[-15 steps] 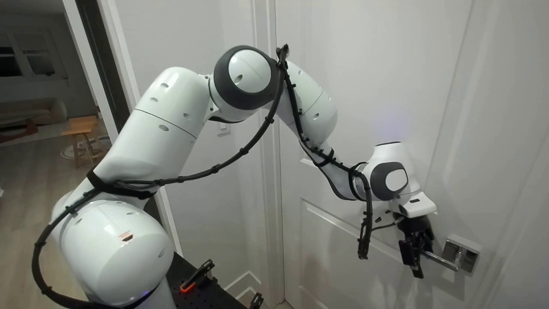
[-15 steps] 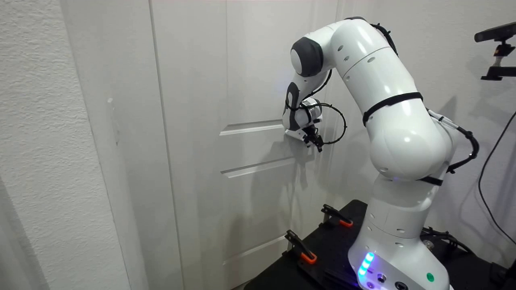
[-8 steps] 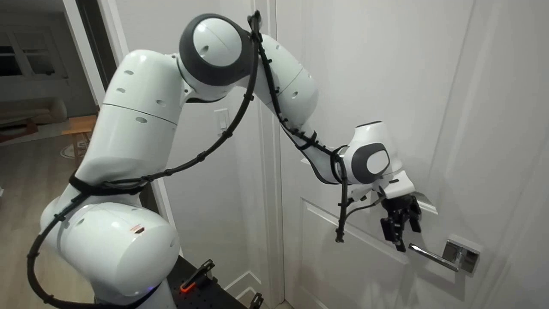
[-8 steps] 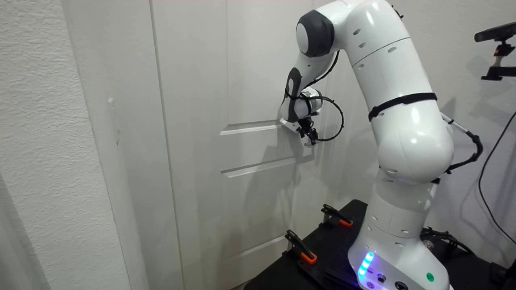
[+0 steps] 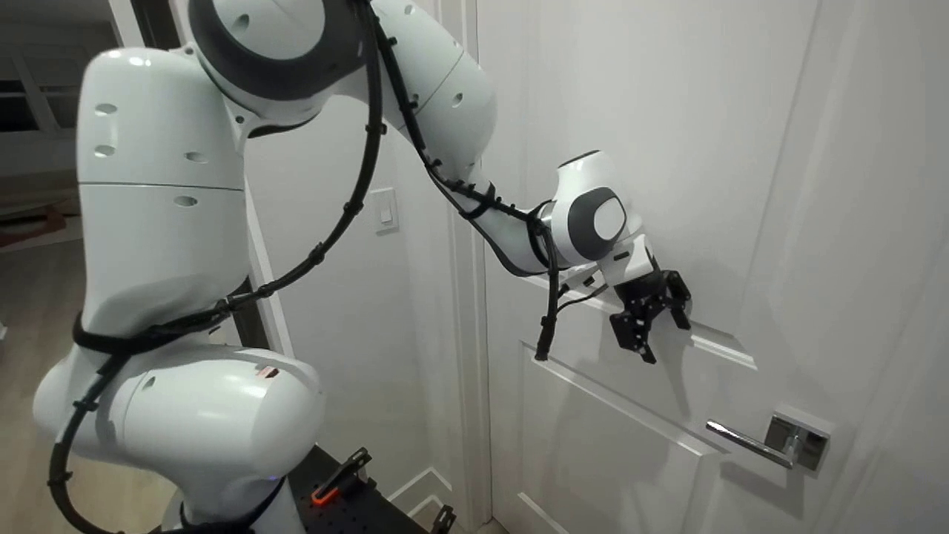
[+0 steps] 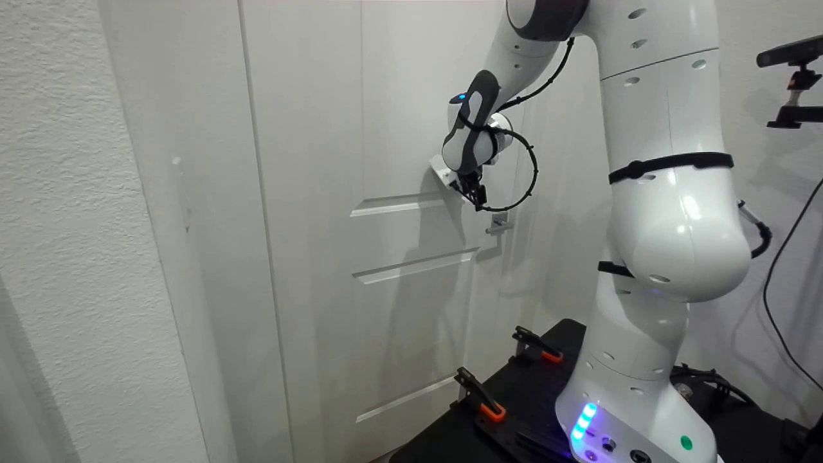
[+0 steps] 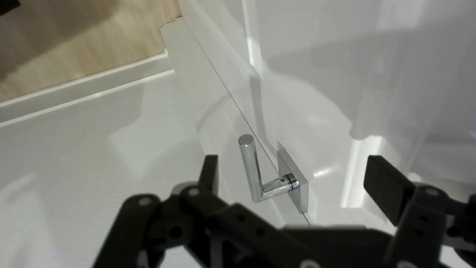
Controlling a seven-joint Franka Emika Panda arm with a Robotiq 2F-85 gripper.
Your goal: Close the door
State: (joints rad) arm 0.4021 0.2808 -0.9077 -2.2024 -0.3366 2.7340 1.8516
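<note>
The tall white panelled interior door is set to the left of the black worktop in an exterior view; in the wrist view it is divided from the white frame strip by a thin line. The black two-fingered claw is spread wide with nothing gripped, placed above and left of the square-plated silver lever handle, apart from it, in both exterior views

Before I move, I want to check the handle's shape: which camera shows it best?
The wrist view: there the handle is largest, its bar and plate unblocked. Both exterior views show it too, on the door, but smaller; in an exterior view the handle is tiny.
</note>
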